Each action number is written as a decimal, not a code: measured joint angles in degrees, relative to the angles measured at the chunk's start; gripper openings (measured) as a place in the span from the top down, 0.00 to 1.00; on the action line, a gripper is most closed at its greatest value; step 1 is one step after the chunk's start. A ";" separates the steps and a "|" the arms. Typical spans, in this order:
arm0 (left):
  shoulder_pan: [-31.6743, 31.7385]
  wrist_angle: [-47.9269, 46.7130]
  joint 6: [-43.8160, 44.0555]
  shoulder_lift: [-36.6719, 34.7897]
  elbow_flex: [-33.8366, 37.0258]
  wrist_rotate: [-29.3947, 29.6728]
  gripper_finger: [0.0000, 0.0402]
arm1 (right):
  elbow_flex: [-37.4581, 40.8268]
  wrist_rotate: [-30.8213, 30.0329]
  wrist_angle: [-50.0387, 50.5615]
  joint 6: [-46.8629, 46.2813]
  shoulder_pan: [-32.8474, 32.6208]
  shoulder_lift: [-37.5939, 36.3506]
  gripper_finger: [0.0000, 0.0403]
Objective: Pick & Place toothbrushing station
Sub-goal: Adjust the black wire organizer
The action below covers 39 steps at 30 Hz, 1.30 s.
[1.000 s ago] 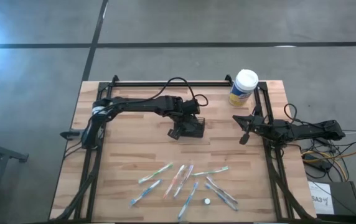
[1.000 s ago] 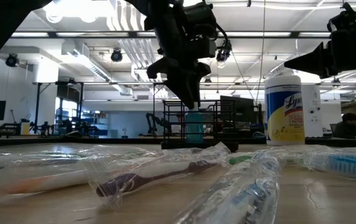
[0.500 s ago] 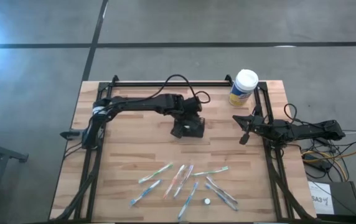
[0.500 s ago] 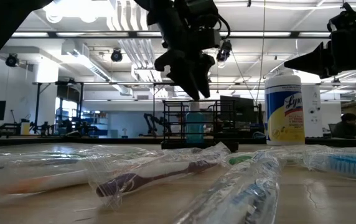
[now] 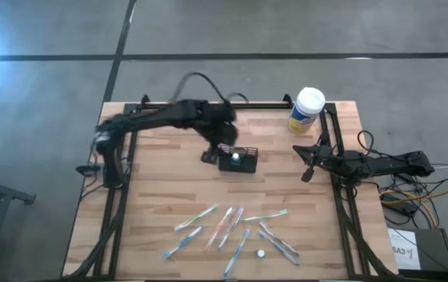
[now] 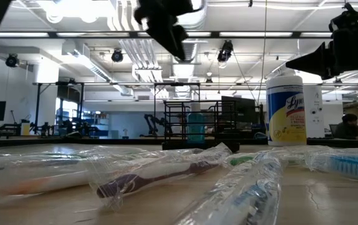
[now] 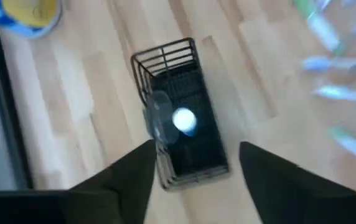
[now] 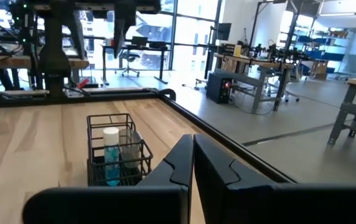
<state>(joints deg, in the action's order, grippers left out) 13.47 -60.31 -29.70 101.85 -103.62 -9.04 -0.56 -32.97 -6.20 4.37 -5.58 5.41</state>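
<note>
while the high view blurs it, caddy (image 7: 181,134) holds a white-capped bottle (image 7: 184,119).

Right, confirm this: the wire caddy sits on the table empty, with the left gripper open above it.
Not empty. The left wrist view shows a white-capped bottle standing inside the caddy; the left gripper does hang open above it.

The high view looks straight down on the whole worktop (image 5: 161,204). The low view skims its surface toward the room. The left wrist view peers down onto the wire-mesh caddy (image 7: 181,137); the right wrist view sees that caddy level, from farther off.
</note>
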 joint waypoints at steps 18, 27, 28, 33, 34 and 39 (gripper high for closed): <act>13.13 90.36 40.03 -30.97 79.50 6.48 0.99 | 0.00 10.04 -10.11 -8.88 -0.02 9.77 0.98; 13.20 90.85 40.05 -18.58 73.37 6.54 0.99 | 0.04 16.82 -33.66 -16.62 -1.33 36.95 0.98; 13.20 90.74 39.89 -16.99 72.60 6.56 0.99 | 0.02 18.07 -37.78 -16.60 -1.40 39.83 0.98; 13.48 91.77 39.85 -10.52 68.91 5.44 0.99 | -0.56 21.49 -48.72 -19.55 -1.43 53.09 0.98; 13.54 91.76 39.85 -9.45 68.34 5.21 0.99 | -1.17 21.45 -48.76 -20.46 -1.42 55.70 0.98; 13.63 91.67 39.60 -5.81 66.11 4.29 0.99 | -5.41 21.49 -53.26 -22.17 -2.08 68.87 0.98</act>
<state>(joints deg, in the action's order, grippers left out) 27.11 31.37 9.90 96.04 -37.50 -4.75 -5.96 -11.49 -59.45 -17.80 -7.66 74.28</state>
